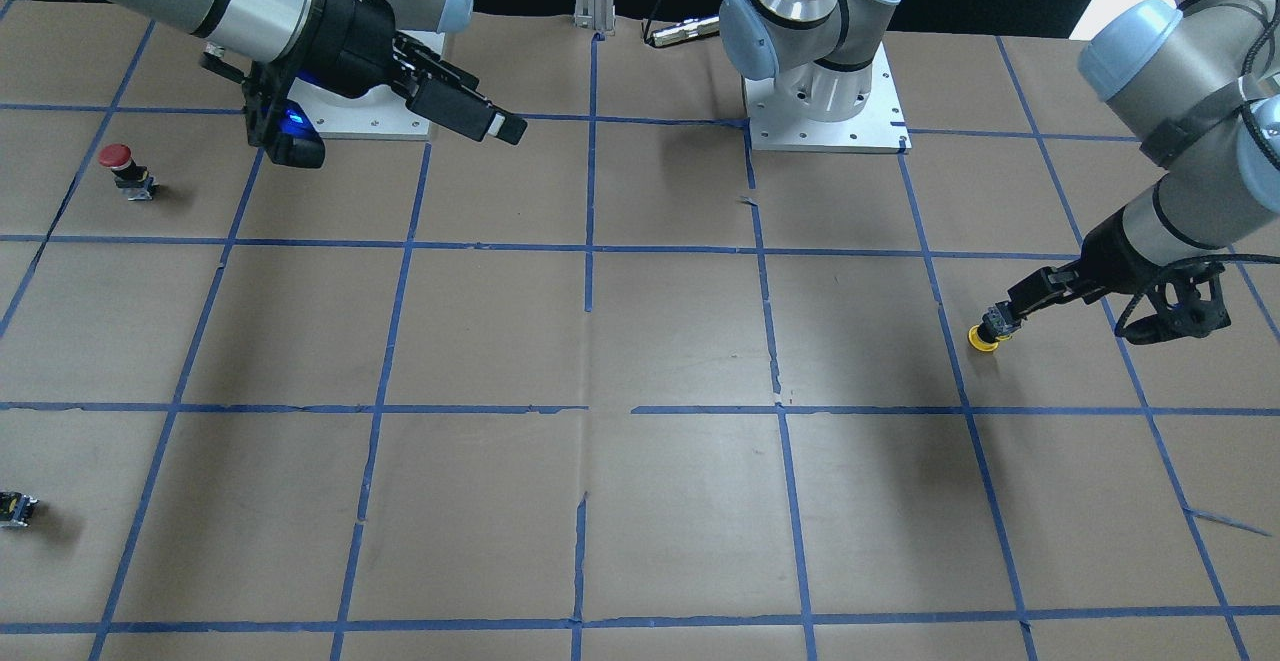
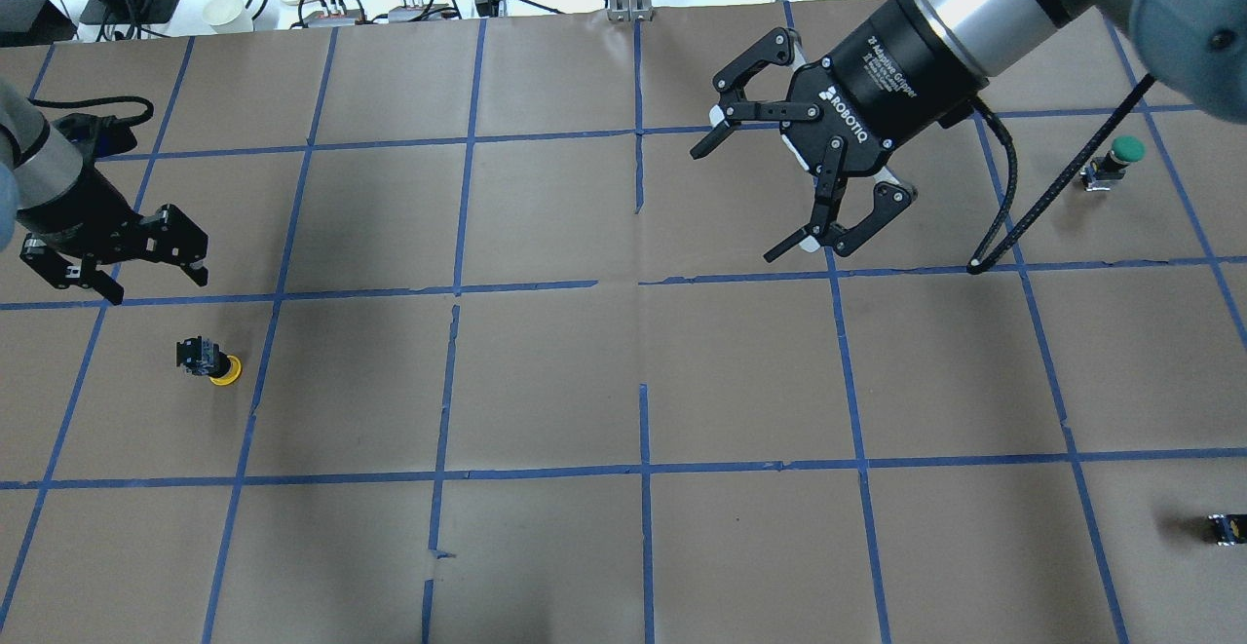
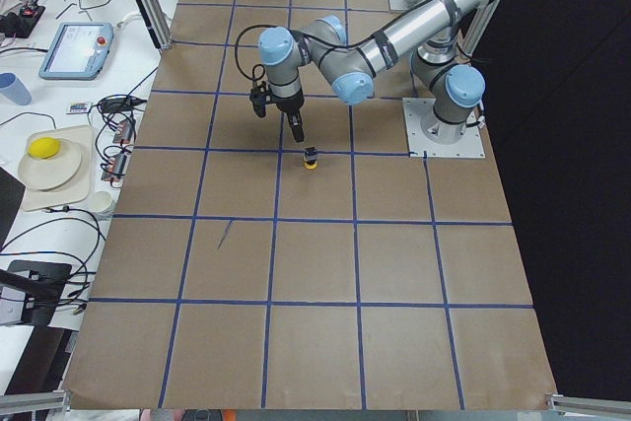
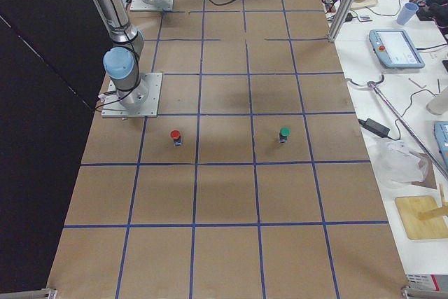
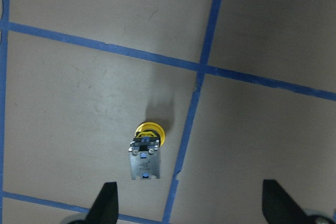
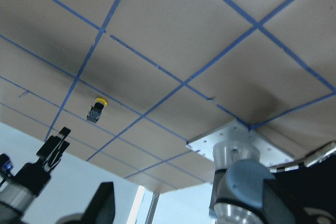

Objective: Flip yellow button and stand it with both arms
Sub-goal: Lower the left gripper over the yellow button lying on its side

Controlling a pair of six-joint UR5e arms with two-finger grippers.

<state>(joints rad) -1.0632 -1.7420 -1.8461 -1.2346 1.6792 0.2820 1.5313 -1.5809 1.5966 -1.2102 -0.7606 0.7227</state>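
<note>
The yellow button (image 2: 209, 361) sits on the brown paper at the table's left side and seems to rest cap-down, its grey-black body up. It also shows in the left wrist view (image 5: 146, 153) and the front view (image 1: 990, 331). My left gripper (image 2: 156, 282) is open and empty. It hovers well above and behind the button, not touching it; its fingertips (image 5: 107, 203) frame the button's near side. My right gripper (image 2: 742, 201) is wide open and empty, held high over the table's middle-right, far from the button.
A red-capped button (image 1: 120, 166) and a green-capped button (image 2: 1120, 152) stand on the right side. The arm bases (image 1: 825, 91) stand at the robot's edge.
</note>
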